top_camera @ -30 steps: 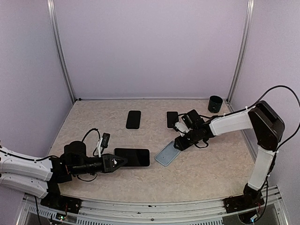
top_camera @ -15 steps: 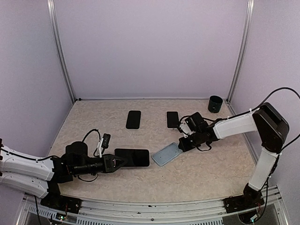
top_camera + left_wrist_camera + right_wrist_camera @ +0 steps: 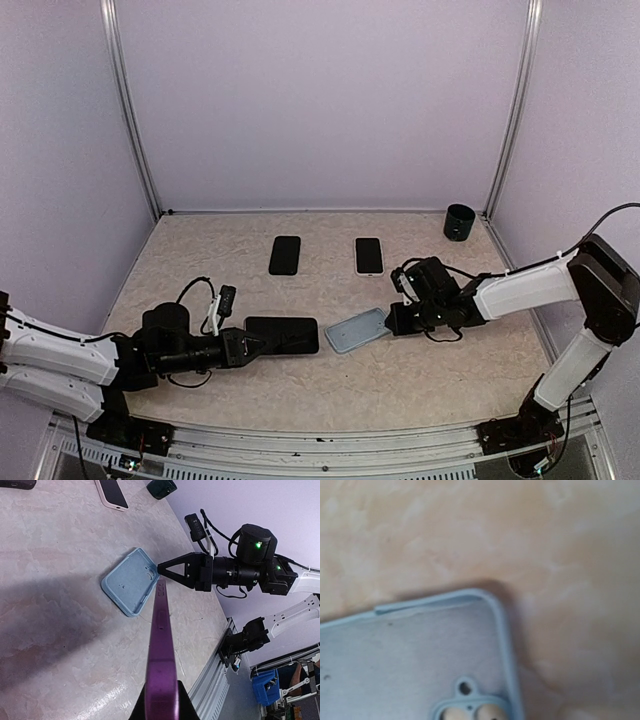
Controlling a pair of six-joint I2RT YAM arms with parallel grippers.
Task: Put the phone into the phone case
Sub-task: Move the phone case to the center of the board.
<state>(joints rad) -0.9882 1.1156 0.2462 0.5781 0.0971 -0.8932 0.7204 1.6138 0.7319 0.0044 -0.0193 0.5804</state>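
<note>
Phone case [image 3: 357, 330]: a light blue, matte, soft-looking shell shaped as a rounded rectangle with a raised rim. It lies open side up and askew on the table. The inner face carries a few dark flecks. A rounded camera cut-out sits near one corner, with a small round hole above it.
Phone [image 3: 290, 335]: a slim dark slab with a glossy black face and rounded corners, held flat-side up above the table, just to the left of the case and apart from it. In the left wrist view it appears edge-on as a shiny purple band with slim side buttons, its free end pointing toward the case.
Left gripper [image 3: 255, 342]: its black fingers are clamped on the phone's end farthest from the case.
Right gripper [image 3: 392, 320]: its black fingers are closed into a wedge-shaped point. The tips are at the rim of the case's right end. Whether they pinch that rim cannot be told.
Table [image 3: 420, 380]: beige with a marbled pattern and a slight sheen.
Black phone [image 3: 285, 255]: plain and dark, lying flat behind the case to its left, well apart from it.
White-rimmed phone [image 3: 368, 256]: dark screen with a pale edge, lying flat behind the case.
Cup [image 3: 460, 221]: a dark open-topped cylinder behind and to the right of the case, well apart from it.
In the way: the right gripper, its wrist and looped cables crowd the case's right end.
</note>
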